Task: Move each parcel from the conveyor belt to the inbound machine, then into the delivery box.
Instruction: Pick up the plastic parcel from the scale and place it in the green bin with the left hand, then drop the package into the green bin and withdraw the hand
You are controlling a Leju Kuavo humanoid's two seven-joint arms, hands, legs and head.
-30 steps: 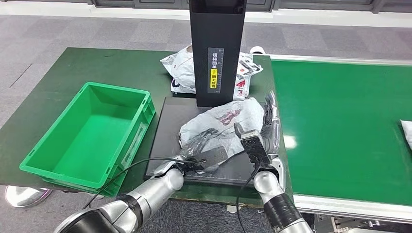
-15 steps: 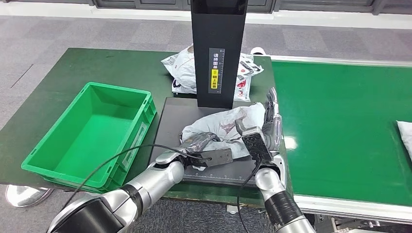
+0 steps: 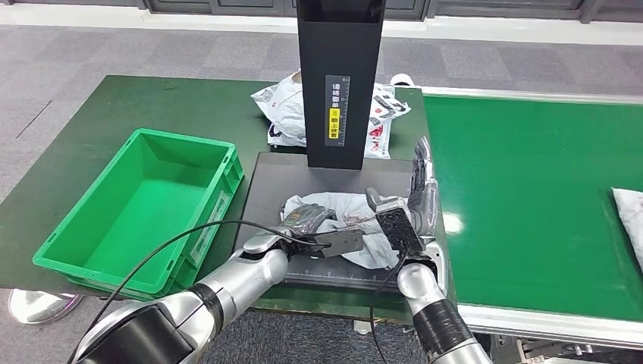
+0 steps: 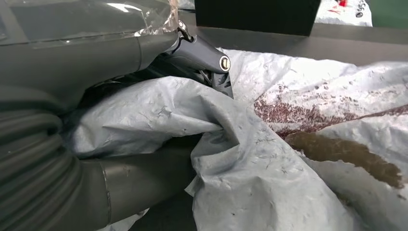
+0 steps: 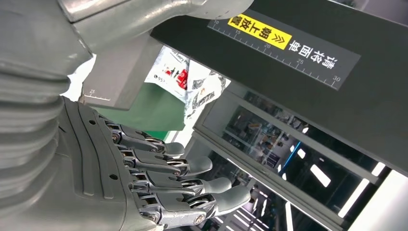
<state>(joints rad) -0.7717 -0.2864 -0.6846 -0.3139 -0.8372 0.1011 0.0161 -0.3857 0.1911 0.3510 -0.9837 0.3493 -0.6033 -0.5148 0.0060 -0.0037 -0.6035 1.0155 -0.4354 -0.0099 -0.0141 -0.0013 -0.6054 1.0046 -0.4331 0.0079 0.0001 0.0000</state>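
Observation:
A crumpled grey parcel (image 3: 356, 227) lies on the black platform (image 3: 265, 189) of the inbound machine, in front of its black column (image 3: 339, 83). My left hand (image 3: 307, 220) grips a fold at the parcel's left end. In the left wrist view the grey parcel (image 4: 269, 144) is bunched between the thumb (image 4: 144, 178) and the dark fingers (image 4: 202, 55). My right hand (image 3: 421, 193) stands open just right of the parcel with its fingers straight. The right hand (image 5: 159, 178) holds nothing in its wrist view. The green delivery box (image 3: 144, 205) sits to the left, with nothing in it.
The green conveyor belt (image 3: 531, 197) runs along the right, with another pale parcel (image 3: 629, 220) at its right edge. Several white printed parcels (image 3: 284, 110) lie behind the column. A black cable (image 3: 174, 246) loops over my left forearm near the box's corner.
The grey parcel has sunk from a raised heap to a flatter bundle and its far edge has drawn toward the front. The parcel on the belt has crept further in.

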